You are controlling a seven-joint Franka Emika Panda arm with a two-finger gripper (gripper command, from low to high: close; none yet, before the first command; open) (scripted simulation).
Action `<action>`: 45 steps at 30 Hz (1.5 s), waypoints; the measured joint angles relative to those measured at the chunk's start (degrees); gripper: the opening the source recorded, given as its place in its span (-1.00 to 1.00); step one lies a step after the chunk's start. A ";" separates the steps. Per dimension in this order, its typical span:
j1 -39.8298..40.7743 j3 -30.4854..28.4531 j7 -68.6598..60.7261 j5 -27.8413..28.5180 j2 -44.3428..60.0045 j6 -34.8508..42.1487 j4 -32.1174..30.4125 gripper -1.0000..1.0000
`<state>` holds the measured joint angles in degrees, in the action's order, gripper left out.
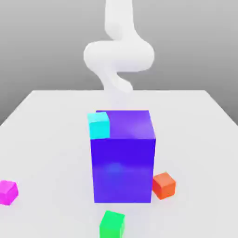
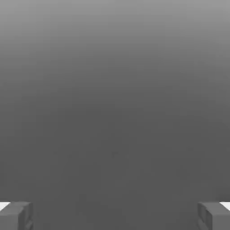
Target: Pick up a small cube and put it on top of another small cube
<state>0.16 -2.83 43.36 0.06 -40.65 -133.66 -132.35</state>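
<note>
On the pale table (image 1: 51, 121) the largest thing is the big blue-purple block (image 1: 123, 160), standing upright at the middle with the white arm (image 1: 118, 56) rising behind it. A cyan cube (image 1: 98, 124) sits against the block's upper corner on the exterior view's left. An orange cube (image 1: 163, 185) rests just beside the block's lower corner on the exterior view's right, and a green cube (image 1: 112, 224) lies near the front edge. The small magenta cube (image 1: 8, 192) sits on the table, well apart from the block, far to the exterior view's left. The gripper (image 2: 115, 215) is released, its two fingertips (image 2: 15, 215) spread wide with nothing between them. The step in hand looks like the approach: the hand should probably travel over the magenta cube, turn so the pads meet two opposite flat faces, and descend straight. Being a cube, it has no long axis; it sits flat, its faces slightly turned to the table's edges
</note>
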 joint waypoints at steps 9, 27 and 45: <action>1.14 -10.99 -10.73 -2.11 18.66 -6.91 -2.10 0.00; 14.23 -21.97 -39.43 -17.06 57.02 -19.77 -5.90 0.00; 16.69 -20.39 -40.55 -17.48 59.57 -21.03 -5.94 -1.00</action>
<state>16.84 -23.22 2.81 -17.42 18.92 -154.69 -138.29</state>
